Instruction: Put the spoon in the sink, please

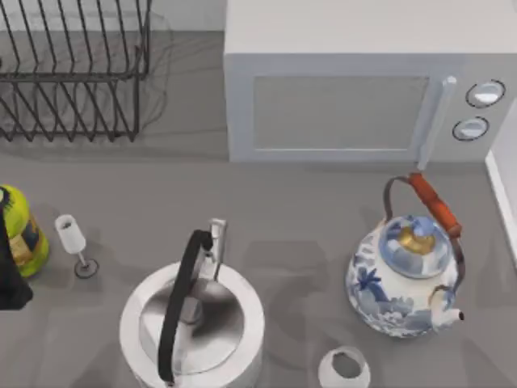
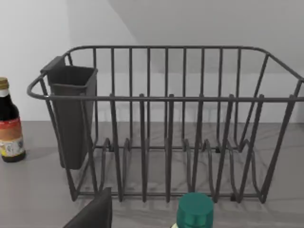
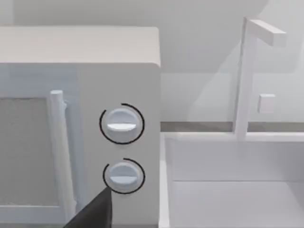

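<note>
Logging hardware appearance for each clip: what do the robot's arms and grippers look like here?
Little of them is in frame. The left gripper appears in the left wrist view as a flat, dark grey, matte wedge with a straight edge. The right gripper looks the same in the right wrist view. No cables or markings are visible.

The sink (image 3: 228, 159) is a white, square-cornered basin sunk at the 3 o'clock edge of my table, its pale rim (image 1: 502, 190) showing from above. It sits just beside the microwave (image 3: 76, 118). A white faucet (image 3: 240, 76) stands upright on its far rim, its squared spout reaching over the basin.
</note>
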`<action>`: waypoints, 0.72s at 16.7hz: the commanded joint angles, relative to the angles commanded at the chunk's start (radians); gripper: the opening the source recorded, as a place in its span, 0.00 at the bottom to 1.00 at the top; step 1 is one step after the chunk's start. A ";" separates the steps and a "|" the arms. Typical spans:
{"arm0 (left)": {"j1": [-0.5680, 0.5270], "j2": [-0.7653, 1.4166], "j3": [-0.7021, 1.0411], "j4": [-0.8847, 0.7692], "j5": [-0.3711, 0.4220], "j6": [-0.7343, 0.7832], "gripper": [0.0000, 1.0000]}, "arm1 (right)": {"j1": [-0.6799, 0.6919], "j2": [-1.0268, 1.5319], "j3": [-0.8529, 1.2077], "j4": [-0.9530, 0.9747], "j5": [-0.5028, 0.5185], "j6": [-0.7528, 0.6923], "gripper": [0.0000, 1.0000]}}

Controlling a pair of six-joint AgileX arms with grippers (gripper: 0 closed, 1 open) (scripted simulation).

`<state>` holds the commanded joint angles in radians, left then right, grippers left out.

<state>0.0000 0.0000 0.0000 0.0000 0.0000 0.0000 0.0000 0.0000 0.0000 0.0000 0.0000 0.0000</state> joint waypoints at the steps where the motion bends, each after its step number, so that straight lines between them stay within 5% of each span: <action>1: 0.000 0.000 0.000 0.000 0.000 0.000 1.00 | 0.000 0.000 0.000 0.000 0.000 0.000 1.00; 6: 0.000 0.000 0.000 0.000 0.000 0.000 1.00 | -0.058 0.108 0.097 -0.097 -0.001 -0.018 1.00; 12: 0.000 0.000 0.000 0.000 0.000 0.000 1.00 | -0.240 0.584 0.394 -0.439 -0.014 -0.074 1.00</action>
<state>0.0000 0.0000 0.0000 0.0000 0.0000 0.0000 -0.2398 0.5843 0.3944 -0.4390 -0.0137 -0.0737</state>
